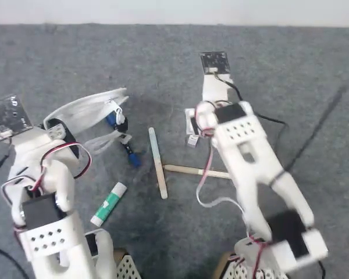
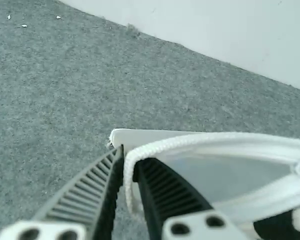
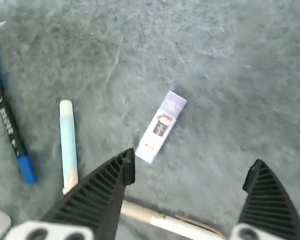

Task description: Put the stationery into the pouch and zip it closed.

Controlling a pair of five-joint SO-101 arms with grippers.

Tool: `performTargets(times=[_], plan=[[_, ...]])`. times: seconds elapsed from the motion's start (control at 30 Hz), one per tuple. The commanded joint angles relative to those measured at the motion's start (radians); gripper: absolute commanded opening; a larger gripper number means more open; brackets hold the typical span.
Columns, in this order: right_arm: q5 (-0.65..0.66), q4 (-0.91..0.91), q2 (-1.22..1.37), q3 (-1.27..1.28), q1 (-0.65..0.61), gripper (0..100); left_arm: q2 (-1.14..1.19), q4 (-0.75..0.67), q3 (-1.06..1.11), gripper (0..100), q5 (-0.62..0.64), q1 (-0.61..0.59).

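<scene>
— Any lettering you can make out?
— None legible. The eraser [image 3: 160,127] carries a printed label with a small picture. The blue marker [image 3: 9,127], well apart from the eraser, has print along its barrel, but it is unreadable.

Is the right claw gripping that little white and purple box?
No, the right gripper stands wide open, and the small white and purple box lies flat on the grey carpet.

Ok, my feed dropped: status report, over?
Left gripper shut on pouch rim. Right gripper open, by eraser. Glue stick, blue marker loose on carpet.
</scene>
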Motion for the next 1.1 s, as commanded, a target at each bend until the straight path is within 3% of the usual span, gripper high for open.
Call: performTargets(times=[0.0, 0.2, 0.37, 0.53, 0.77, 1.07], plan=[[-0.052, -0.018, 0.088, -0.13, -0.021, 33.2, 0.005, 0.0, -0.024, 1, 0.014, -0.003], [-0.063, -0.018, 0.272, -0.242, -0.038, 33.0, 0.006, 0.0, -0.024, 1, 0.014, -0.006], [-0.195, -0.016, 0.395, -0.347, -0.033, 32.9, 0.006, 0.0, -0.024, 1, 0.012, -0.008], [-0.204, -0.008, 0.506, -0.43, -0.01, 32.4, 0.006, 0.0, -0.024, 1, 0.012, -0.008], [-0.204, -0.016, 0.613, -0.542, 0.048, 14.1, 0.006, 0.0, -0.024, 1, 0.012, -0.008], [-0.204, 0.027, 0.659, -0.572, 0.051, 12.2, 0.005, -0.003, -0.015, 1, 0.012, -0.008]])
